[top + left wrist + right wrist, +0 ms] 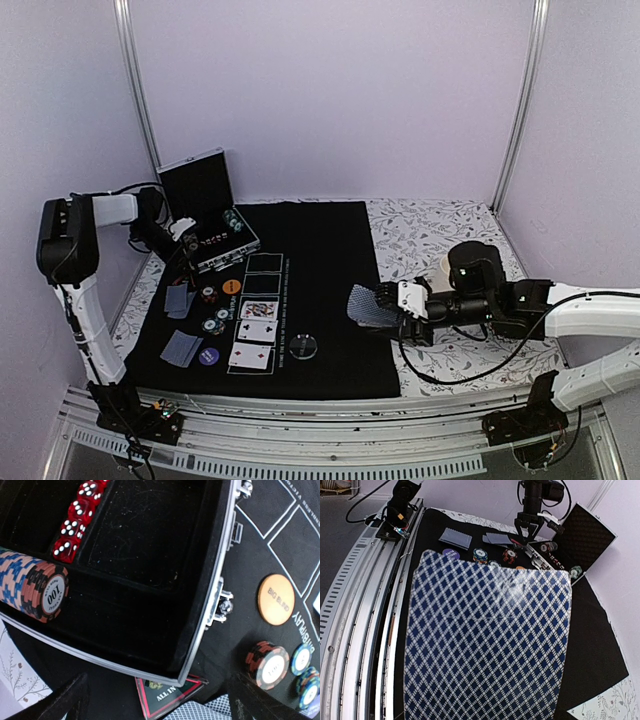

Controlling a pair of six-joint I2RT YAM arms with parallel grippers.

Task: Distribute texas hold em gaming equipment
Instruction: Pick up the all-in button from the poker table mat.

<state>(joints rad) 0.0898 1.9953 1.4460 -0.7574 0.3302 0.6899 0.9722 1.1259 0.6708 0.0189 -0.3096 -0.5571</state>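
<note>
My left gripper (184, 258) hangs open and empty over the near corner of the open metal case (205, 215); in the left wrist view its fingers (65, 702) frame a red triangle "ALL IN" marker (167, 692) that lies partly under that corner. My right gripper (392, 305) is shut on a lattice-backed playing card (370, 306) held above the mat's right edge; the card (487, 640) hides its fingers. Face-up cards (256, 332), face-down cards (181, 348), striped chips (220, 320), an orange disc (231, 286), a purple disc (208, 355) and a clear disc (304, 347) lie on the black mat (330, 250).
The case holds red dice (75, 525) and a row of chips (35, 587). A cream cup (445, 265) stands behind my right arm on the patterned table. The rail runs along the near edge (320, 425).
</note>
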